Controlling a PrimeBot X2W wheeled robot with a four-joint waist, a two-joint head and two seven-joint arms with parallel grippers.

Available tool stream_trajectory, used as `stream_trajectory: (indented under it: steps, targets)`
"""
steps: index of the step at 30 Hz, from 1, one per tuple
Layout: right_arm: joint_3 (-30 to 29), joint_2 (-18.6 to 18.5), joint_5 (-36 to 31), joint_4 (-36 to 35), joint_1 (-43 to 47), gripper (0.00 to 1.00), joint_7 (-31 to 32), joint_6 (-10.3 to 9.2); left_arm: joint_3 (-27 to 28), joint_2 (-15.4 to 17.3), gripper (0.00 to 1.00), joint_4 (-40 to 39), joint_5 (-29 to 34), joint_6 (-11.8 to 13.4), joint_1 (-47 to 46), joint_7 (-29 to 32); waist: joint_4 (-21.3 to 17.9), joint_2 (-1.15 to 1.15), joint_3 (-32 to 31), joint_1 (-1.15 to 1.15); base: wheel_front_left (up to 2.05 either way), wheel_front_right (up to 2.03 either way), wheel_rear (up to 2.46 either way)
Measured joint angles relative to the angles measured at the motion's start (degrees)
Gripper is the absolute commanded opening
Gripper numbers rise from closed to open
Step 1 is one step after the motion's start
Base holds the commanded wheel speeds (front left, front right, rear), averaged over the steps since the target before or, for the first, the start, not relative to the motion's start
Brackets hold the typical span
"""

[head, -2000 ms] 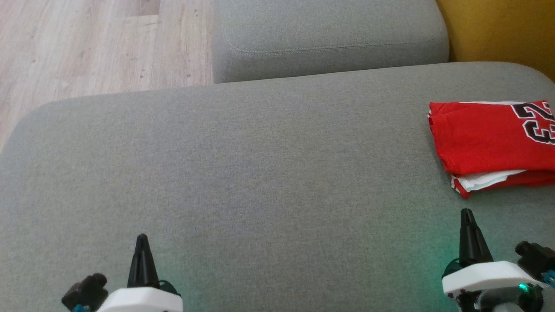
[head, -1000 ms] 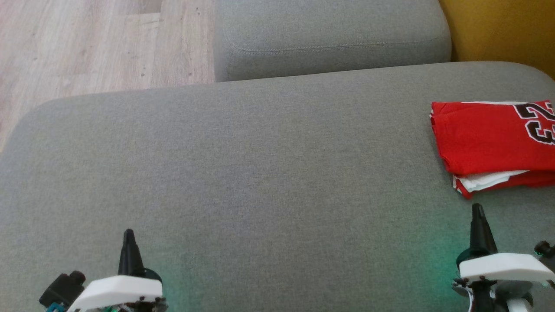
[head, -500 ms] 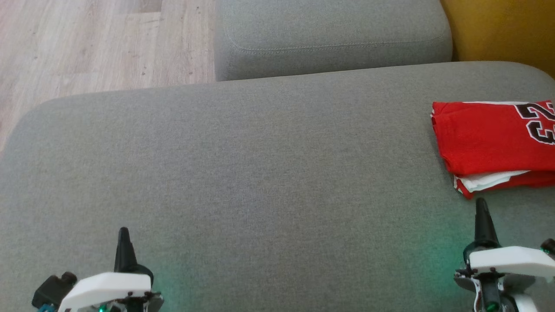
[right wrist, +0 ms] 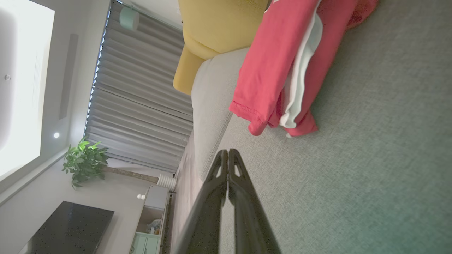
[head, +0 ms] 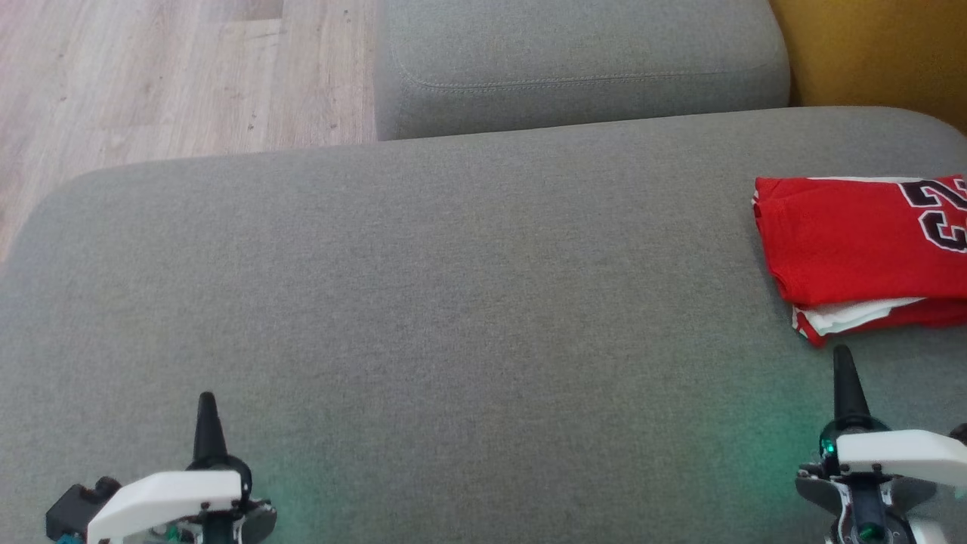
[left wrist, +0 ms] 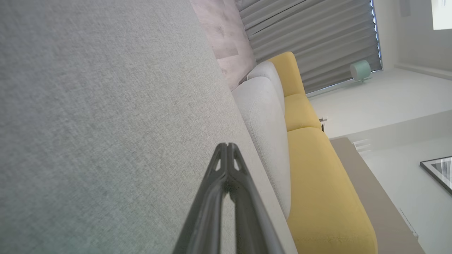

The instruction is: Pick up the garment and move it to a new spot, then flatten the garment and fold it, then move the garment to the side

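The garment (head: 854, 245) is a red jersey with white trim and dark numbers, lying folded at the right edge of the grey sofa cushion (head: 453, 302). In the right wrist view the garment (right wrist: 275, 70) lies just beyond my fingertips. My right gripper (head: 840, 355) hovers a little short of the jersey's near edge, shut and empty; its jaws (right wrist: 227, 152) meet tip to tip. My left gripper (head: 205, 400) is at the lower left over bare cushion, far from the jersey, also shut with nothing in it (left wrist: 226, 145).
A second grey cushion (head: 574, 68) sits behind the main one. Wooden floor (head: 151, 75) lies at the upper left beyond the cushion's rounded edge. A yellow seat (head: 869, 53) borders the upper right. Curtains, a plant and a TV show in the wrist views.
Both grippers have drifted slightly: the left one to the left, the right one a little rightward and up the view toward the jersey. The garment has not moved.
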Motion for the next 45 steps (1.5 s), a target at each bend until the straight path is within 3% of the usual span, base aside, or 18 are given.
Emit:
stream_trajectory:
  steps: [38, 45]
  targets:
    - [-1.8, 0.0, 24.5, -1.5, -2.3, 0.00, 6.0, 0.00, 4.1, 0.0, 0.00, -1.2, -20.3, -2.9, -2.4, 6.1, 0.4, 0.00, 0.3, 0.00, 0.00, 0.00, 0.00]
    - [-1.8, 0.0, 25.0, -1.6, -2.3, 0.00, 6.1, 0.00, 4.3, 0.0, 0.00, -1.2, -20.6, -2.9, -2.4, 6.1, 0.4, 0.00, 0.3, 0.00, 0.00, 0.00, 0.00]
